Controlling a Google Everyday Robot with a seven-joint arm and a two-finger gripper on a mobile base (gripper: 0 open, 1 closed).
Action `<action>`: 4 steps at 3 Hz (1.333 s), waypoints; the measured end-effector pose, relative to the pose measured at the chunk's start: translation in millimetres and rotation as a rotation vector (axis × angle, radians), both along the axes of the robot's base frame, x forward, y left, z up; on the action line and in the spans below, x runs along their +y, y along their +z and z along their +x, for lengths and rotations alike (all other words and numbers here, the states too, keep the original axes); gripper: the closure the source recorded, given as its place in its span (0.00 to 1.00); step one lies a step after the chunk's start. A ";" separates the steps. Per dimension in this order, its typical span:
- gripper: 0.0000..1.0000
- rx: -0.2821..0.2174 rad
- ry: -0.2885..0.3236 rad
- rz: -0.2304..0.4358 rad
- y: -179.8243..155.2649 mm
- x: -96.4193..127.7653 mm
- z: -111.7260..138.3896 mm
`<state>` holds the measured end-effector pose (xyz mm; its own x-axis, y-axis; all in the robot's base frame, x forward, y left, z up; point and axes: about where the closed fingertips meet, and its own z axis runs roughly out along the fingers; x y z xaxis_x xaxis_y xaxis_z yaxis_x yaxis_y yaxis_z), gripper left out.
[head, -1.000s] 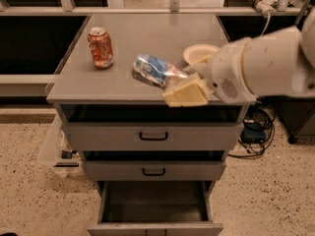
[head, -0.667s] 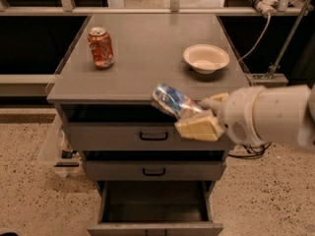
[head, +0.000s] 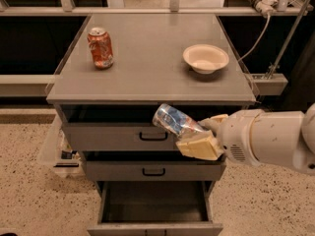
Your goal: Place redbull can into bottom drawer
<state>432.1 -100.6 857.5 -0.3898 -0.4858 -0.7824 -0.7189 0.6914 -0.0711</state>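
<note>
My gripper is shut on the redbull can, a slim silver-and-blue dented can held tilted on its side. It hangs in front of the top drawer's front, just below the cabinet top's front edge. My white arm comes in from the right. The bottom drawer is pulled open below, its dark interior showing. The can is well above it and slightly to the right of its middle.
On the grey cabinet top stand an orange-red soda can at the back left and a beige bowl at the right. Two shut drawers with black handles lie above the open one. A clear bin sits left on the floor.
My gripper has carried the can off the cabinet top, down and forward, to in front of the top drawer. The bowl, earlier hidden by my arm, is in view.
</note>
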 end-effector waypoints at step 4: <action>1.00 0.083 -0.336 0.206 -188.3 -48.2 -7.6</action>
